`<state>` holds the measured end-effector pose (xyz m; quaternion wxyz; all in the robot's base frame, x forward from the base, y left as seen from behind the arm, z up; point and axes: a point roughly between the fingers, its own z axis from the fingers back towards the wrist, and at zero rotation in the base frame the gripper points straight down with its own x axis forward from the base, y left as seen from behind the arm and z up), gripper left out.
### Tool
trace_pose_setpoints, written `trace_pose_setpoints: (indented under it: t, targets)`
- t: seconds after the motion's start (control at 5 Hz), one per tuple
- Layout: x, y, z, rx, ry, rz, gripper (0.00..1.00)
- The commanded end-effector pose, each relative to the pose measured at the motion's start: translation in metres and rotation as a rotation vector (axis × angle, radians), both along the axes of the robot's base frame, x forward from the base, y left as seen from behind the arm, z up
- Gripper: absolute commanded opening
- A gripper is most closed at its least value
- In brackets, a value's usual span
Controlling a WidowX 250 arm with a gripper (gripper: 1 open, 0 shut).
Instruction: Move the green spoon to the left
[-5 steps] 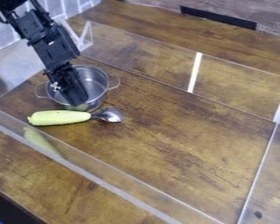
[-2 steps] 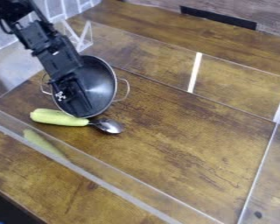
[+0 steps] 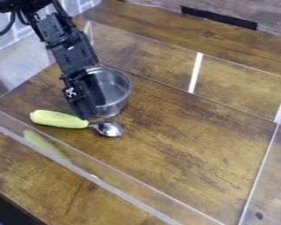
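The green spoon (image 3: 59, 119) lies flat on the wooden table, its thick yellow-green handle pointing left and its small metal bowl at the right end, just below the pot. A round steel pot (image 3: 111, 88) stands behind the spoon's bowl. My gripper (image 3: 82, 98) comes down from the upper left, its black fingers at the pot's left rim, above the right part of the spoon's handle. I cannot make out whether the fingers still clamp the rim or have parted. The spoon is not held.
A low clear plastic wall (image 3: 119, 192) rings the work area, running along the front and the right side (image 3: 276, 132). The front wall shows a faint reflection of the spoon's handle. Bare wood stretches to the right of the pot.
The pot was tipped up in my gripper and carried right; now it sits nearly upright by the spoon's bowl. The spoon has shifted slightly. The arm moved right with the pot.
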<state>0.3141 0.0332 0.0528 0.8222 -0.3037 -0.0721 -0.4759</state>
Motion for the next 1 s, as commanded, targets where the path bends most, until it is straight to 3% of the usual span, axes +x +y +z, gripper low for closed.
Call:
trace_pose_setpoints:
  t: [0.0, 0.4, 0.8]
  targets:
    - [0.004, 0.007, 0.03, 0.05, -0.099, -0.066, 1.0]
    - [-0.002, 0.01, 0.042, 0.08, -0.086, 0.034, 1.0]
    - [0.003, -0.003, 0.041, 0.103, -0.073, 0.04, 1.0]
